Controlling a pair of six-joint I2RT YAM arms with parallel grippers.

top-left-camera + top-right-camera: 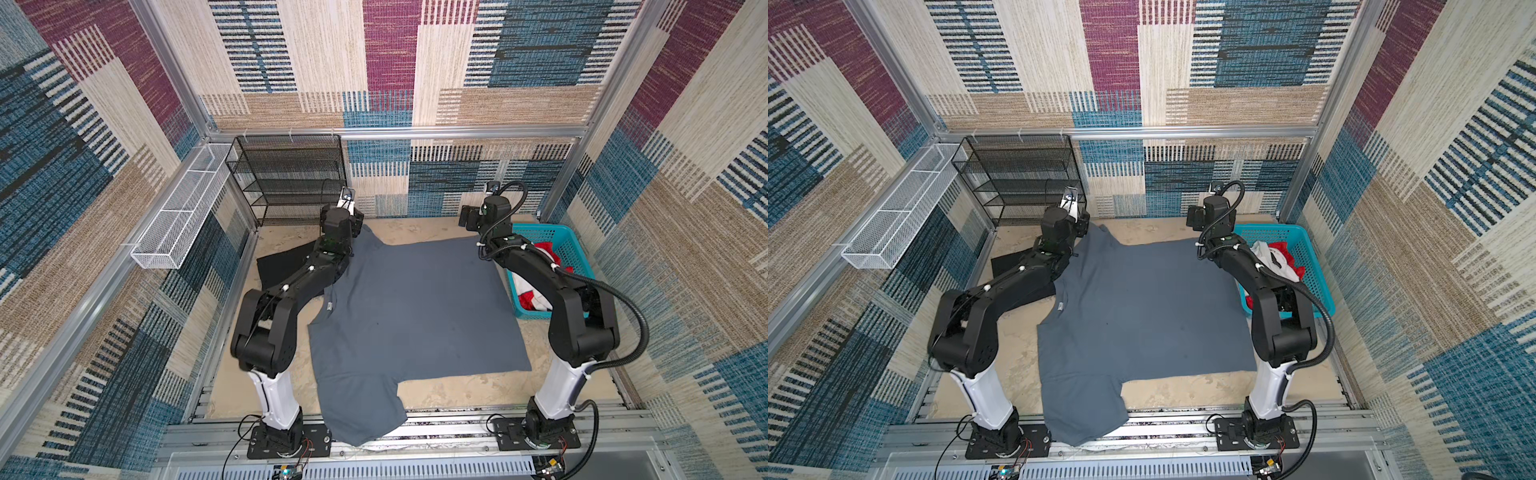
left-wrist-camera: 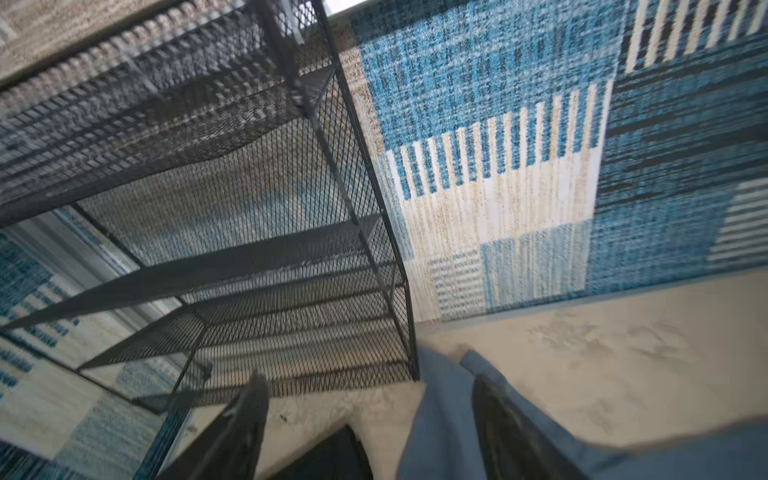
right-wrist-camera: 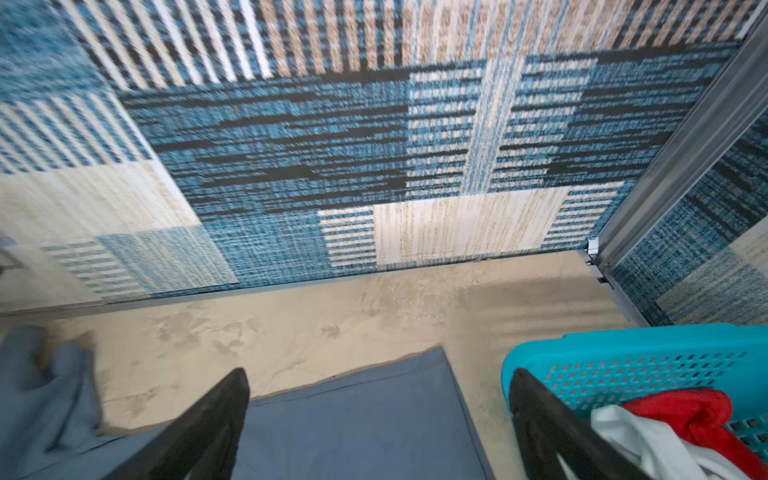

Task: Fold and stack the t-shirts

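A large slate blue-grey t-shirt (image 1: 415, 307) (image 1: 1142, 303) lies spread flat on the table; its near sleeve hangs over the front edge. A black t-shirt (image 1: 278, 266) lies partly under the left arm. Red (image 3: 685, 411) and white (image 3: 640, 436) t-shirts sit crumpled in the basket. My left gripper (image 1: 358, 220) (image 2: 374, 399) is open over the far sleeve (image 2: 440, 415), which lies loose between its fingers. My right gripper (image 1: 468, 218) (image 3: 380, 372) stands open above the shirt's far right corner (image 3: 365, 424), holding nothing.
A turquoise mesh basket (image 1: 582, 253) (image 3: 623, 353) stands at the right edge, close to the right fingers. A black mesh shelf rack (image 1: 291, 178) (image 2: 291, 257) fills the far left corner, just behind the left gripper. A white wire tray (image 1: 183, 212) hangs on the left wall.
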